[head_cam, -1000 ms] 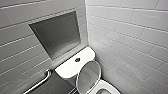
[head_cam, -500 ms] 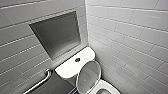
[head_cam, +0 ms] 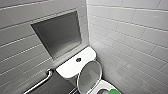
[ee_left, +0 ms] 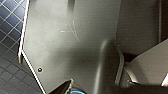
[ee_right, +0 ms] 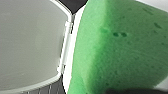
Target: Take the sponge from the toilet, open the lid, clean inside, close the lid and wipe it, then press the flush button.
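Sponge [ee_right: 120, 50] sits in the right tool [ee_right: 135, 91], which I judge to be closed on it. The green pad hangs tilted right before the wrist, over the bowl [head_cam: 103, 86], and could hardly stand so alone. The fingers themselves are not clear. Lid [head_cam: 89, 76] is up, just beside the tool, with its greyish inner face turned toward the pad. It leans back toward the tank [head_cam: 72, 67] beyond. So the step in hand looks like cleaning inside.

To do it well, bring the pad down from the tool's present height into the bowl and lay its broad face flat on the ceramic. Sweep round the inner wall in slow arcs, pressing enough that the soft pad squashes a little, but not so hard that it folds out of the grip. Keep the wrist off the raised lid, since a knock may tip it shut onto the arm. Glossy ceramic is slick, so the pad should glide rather than drag.

Button [head_cam: 78, 59] lies farther from the tool, past the lid, in the middle of the tank top.

Space is tight. A white tiled wall [head_cam: 130, 37] stands near the tool on the side away from the lid. A grey niche [head_cam: 60, 35] is set in above the tank, and a rail [head_cam: 41, 81] runs past the tank's far end. Below is a dark tiled floor [ee_left: 10, 72].
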Robot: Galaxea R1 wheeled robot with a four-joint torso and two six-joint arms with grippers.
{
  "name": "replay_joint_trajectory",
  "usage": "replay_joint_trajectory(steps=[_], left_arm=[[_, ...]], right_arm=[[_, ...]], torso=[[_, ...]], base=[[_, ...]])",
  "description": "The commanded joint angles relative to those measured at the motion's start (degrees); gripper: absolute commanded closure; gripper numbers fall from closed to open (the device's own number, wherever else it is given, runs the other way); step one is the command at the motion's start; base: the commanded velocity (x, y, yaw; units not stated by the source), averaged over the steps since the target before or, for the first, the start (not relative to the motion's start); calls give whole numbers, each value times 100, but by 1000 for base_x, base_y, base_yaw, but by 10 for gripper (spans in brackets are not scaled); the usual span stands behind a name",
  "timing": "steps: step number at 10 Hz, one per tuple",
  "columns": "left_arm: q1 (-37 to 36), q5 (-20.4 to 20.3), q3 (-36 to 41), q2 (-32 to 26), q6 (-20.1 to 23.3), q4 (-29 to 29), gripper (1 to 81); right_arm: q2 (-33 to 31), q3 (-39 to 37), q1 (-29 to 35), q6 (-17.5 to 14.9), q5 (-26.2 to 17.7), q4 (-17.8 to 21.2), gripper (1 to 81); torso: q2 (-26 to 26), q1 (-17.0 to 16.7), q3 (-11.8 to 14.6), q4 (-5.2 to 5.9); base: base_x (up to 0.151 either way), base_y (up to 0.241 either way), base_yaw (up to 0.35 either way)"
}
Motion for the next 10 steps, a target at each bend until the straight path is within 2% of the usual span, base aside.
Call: replay_joint_trajectory(steps=[1,3,4,5,6,10], left_arm=[[34,445,-25,-38,44,11,10],[34,445,-25,-38,44,11,10],[34,445,-25,-38,44,11,10],[34,445,-25,-30,44,11,10],[34,445,-25,-21,44,11,10],[34,445,-25,-21,44,-7,10]], right_arm=[[307,-332,1205,-60,-994,-69,811],[702,-754,1214,-69,-1047,-121,811],[895,-938,1197,-78,-1081,-139,811],[1185,-1219,1170,-78,-1240,-209,811],[1545,-1587,1153,-69,-1372,-358,811],[2671,-2933,916,-7,-1398,-332,811]], torso=[[0,0,0,546],[0,0,0,896],[0,0,0,561],[0,0,0,719],[0,0,0,800],[0,0,0,804]], base=[[0,0,0],[0,0,0],[0,0,0],[0,0,0],[0,0,0],[0,0,0]])
